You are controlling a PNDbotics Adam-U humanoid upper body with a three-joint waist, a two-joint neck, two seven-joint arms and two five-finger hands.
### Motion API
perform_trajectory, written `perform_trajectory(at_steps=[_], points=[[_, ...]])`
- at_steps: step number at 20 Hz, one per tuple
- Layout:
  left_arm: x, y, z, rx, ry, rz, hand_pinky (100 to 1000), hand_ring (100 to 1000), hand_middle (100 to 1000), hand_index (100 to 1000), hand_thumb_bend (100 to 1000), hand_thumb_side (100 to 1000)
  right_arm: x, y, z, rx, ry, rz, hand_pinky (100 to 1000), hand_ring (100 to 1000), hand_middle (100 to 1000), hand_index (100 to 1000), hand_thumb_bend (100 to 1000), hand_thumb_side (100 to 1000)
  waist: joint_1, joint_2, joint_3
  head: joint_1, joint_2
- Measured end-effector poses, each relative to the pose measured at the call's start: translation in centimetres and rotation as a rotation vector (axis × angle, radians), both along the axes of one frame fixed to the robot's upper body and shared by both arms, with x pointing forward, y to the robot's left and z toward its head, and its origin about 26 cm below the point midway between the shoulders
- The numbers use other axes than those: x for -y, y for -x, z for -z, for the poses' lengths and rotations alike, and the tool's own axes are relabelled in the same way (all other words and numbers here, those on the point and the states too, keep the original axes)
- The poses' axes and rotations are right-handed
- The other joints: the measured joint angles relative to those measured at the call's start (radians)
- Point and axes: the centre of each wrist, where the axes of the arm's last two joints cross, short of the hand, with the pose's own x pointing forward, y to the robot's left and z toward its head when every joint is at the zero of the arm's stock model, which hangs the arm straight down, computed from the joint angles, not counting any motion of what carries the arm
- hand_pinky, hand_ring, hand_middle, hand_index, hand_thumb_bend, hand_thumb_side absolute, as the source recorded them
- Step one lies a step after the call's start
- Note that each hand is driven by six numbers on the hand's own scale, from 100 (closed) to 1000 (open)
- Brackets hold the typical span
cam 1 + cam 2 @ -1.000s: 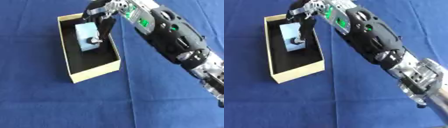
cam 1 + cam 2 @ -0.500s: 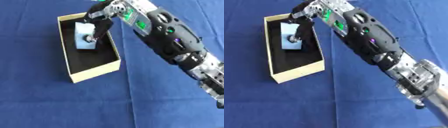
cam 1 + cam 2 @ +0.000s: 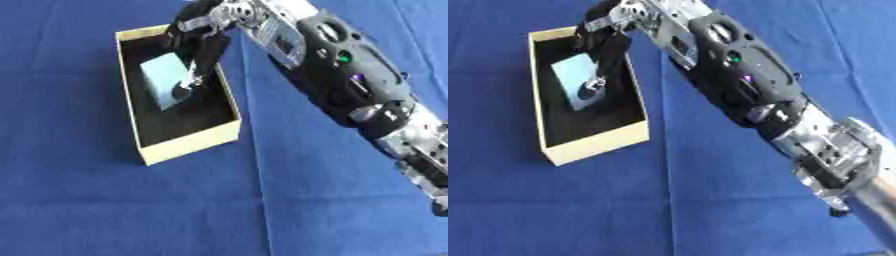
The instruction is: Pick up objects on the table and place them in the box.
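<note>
A light blue block (image 3: 164,81) sits tilted inside the tan cardboard box (image 3: 188,145), which has a black inside and lies at the upper left of the blue cloth. My right hand (image 3: 203,39) reaches into the box from the upper right. Its dark fingers (image 3: 605,60) run down the block's right side and its thumb is low on the block's near face, as the hand opens. I cannot tell whether the block touches the box floor. My left hand shows in neither view.
My right arm (image 3: 737,75) crosses the views diagonally from the lower right to the box. A blue cloth (image 3: 105,210) covers the table, with a crease running down beside the box.
The blue block has sunk a little deeper into the box with my right hand still on it. The box has not moved.
</note>
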Motion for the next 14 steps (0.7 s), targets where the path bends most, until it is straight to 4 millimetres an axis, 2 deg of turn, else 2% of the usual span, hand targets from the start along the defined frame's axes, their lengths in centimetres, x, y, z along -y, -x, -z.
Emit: perform_trajectory(at_steps=[2, 8, 12, 13, 14], points=[[0.0, 0.0, 0.0, -0.001, 0.000, 0.000, 551, 652, 611, 725, 100, 720, 0.3, 0.3, -0.5, 0.013, -0.015, 0.003, 793, 930, 876, 980, 654, 676, 0.000, -0.001, -0.001, 0.000, 0.000], [0.0, 0.0, 0.1, -0.003, 0.000, -0.001, 552, 652, 611, 726, 100, 720, 1.3, 2.2, -2.9, 0.075, -0.090, -0.026, 785, 915, 855, 958, 542, 694, 0.000, -0.004, -0.008, 0.001, 0.000], [-0.1, 0.1, 0.2, -0.008, 0.001, -0.004, 552, 653, 611, 726, 100, 720, 3.5, 4.9, -4.8, 0.151, -0.173, -0.037, 767, 889, 815, 929, 336, 802, 0.000, -0.008, -0.020, 0.009, 0.001], [-0.1, 0.1, 0.2, -0.009, 0.001, -0.006, 552, 653, 611, 726, 100, 720, 4.3, 5.7, -5.1, 0.173, -0.205, -0.033, 762, 882, 803, 917, 259, 829, 0.000, -0.008, -0.024, 0.012, 0.001], [-0.2, 0.1, 0.2, -0.009, 0.002, -0.008, 552, 653, 611, 726, 100, 720, 5.1, 6.5, -5.4, 0.196, -0.243, -0.026, 756, 870, 781, 895, 105, 849, 0.000, -0.008, -0.027, 0.015, 0.001]])
